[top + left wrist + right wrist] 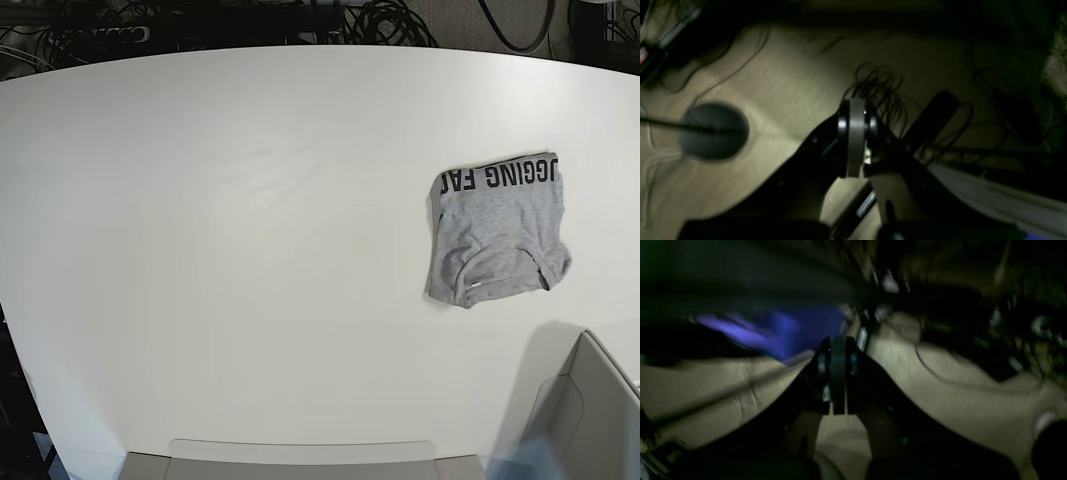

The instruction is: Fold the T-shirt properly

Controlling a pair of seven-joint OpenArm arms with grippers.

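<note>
Only the base view shows the folded T-shirt [497, 235] on the table [250, 250].

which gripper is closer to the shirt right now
Left, probably: the shirt lies on the base view's right, the left arm's side. Neither arm shows there; the left gripper and right gripper are shut over floor and cables, off the table.

Grey T-shirt [497, 232] folded small, lying flat on white bench [230, 250]. Black letters along shirt's far edge. Cables [390, 20] behind bench.
</note>
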